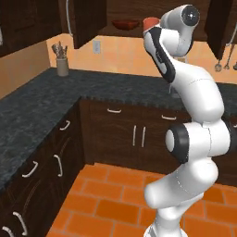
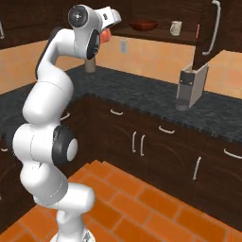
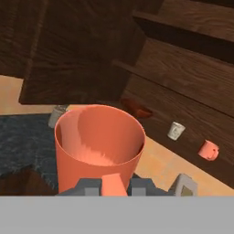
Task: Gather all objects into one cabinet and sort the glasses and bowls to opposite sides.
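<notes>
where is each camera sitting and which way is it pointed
Left base view: behind the arm on its left, facing the corner counter and open cabinet; the white arm rises at lower right.
Right base view: behind the arm on its right, facing the same cabinet; the arm rises at lower left.
Hand view: on the hand, looking along the fingers over the held red-orange mug toward the cabinet.
Shared: both base views show the wooden bowl on the cabinet shelf.

Matt red-orange mug, glossy wooden bowl, wood-grain cabinet, speckled stone-like counter, matt floor tiles.
</notes>
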